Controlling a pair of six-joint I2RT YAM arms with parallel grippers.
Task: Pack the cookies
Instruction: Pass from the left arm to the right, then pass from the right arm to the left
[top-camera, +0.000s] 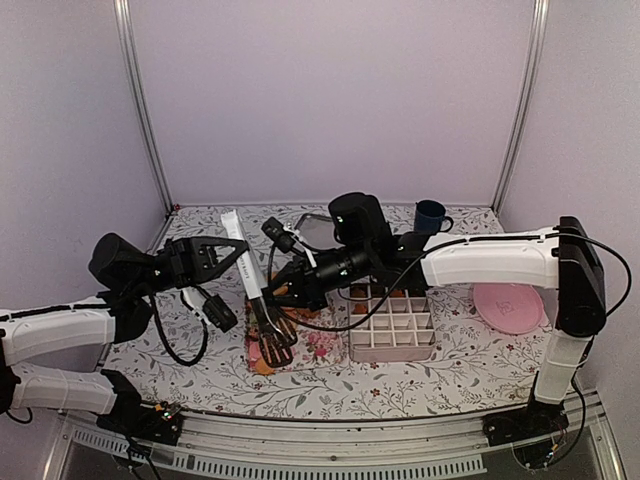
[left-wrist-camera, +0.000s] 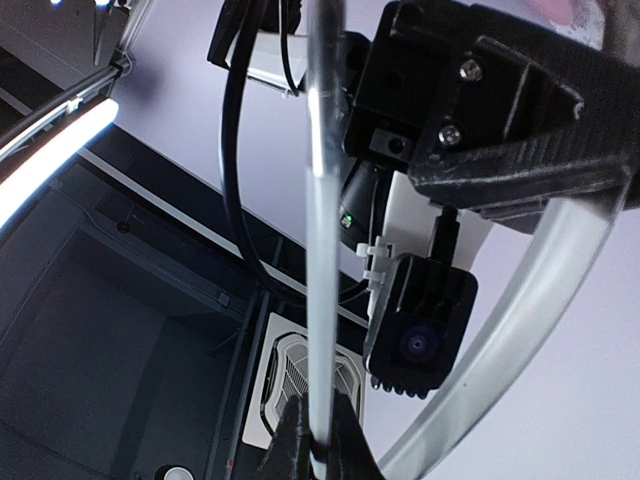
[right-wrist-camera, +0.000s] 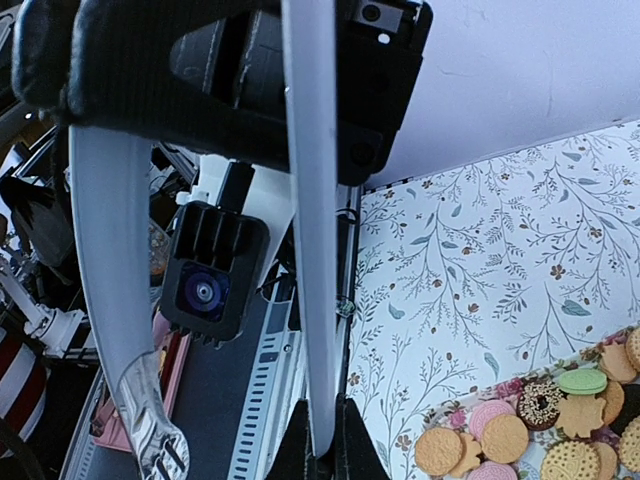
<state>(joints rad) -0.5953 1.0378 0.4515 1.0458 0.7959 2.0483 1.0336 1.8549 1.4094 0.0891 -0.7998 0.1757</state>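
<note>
- The left gripper (left-wrist-camera: 313, 445) is clenched on the tongs (right-wrist-camera: 310, 250), and the right gripper (right-wrist-camera: 322, 445) is clamped on them too (both at once).
- The cookies (right-wrist-camera: 505, 437) lie on a floral tray (top-camera: 320, 345) mid-table, under the tong tips.
- The tray's right edge is just beside the compartment box (top-camera: 392, 325).
- The pink plate (top-camera: 510, 305) is near the right edge of the table (top-camera: 200, 365), and its mark is too small to read.
- There is bare table left of the tray.

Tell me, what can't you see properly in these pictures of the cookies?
Small round cookies on the flowered tray, top view: white plastic tongs and the right arm cover most.
Same tray, right wrist view: cut off by the bottom corner.
White gridded box, top view: back row partly under that arm.
Left wrist view: aims upward, no cookies.
</note>
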